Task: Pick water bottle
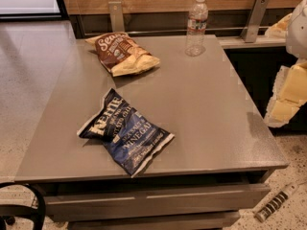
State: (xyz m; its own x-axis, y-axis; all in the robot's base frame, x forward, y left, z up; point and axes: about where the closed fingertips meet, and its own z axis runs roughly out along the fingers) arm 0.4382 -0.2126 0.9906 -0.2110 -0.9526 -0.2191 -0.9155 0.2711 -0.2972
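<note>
- Nearest: blue chip bag (125, 132), lower centre on table (206, 109); brown chip bag (122, 53) upper left.
- Upright water bottle (196, 25) upper centre, at far edge.
- Right edge: gripper (288, 97), well apart from bottle; open.
- Judged step: approach; next, reach for bottle's body.

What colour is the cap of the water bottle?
White; camera view shows it atop the water bottle; claw at right edge.

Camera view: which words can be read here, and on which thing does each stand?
"Kettle", "VINEGAR": blue chip bag.
"Sea", rest blurred: brown chip bag.
Water bottle label: red print, too small to read.
Gripper, at right edge beside table: no text seen.
</note>
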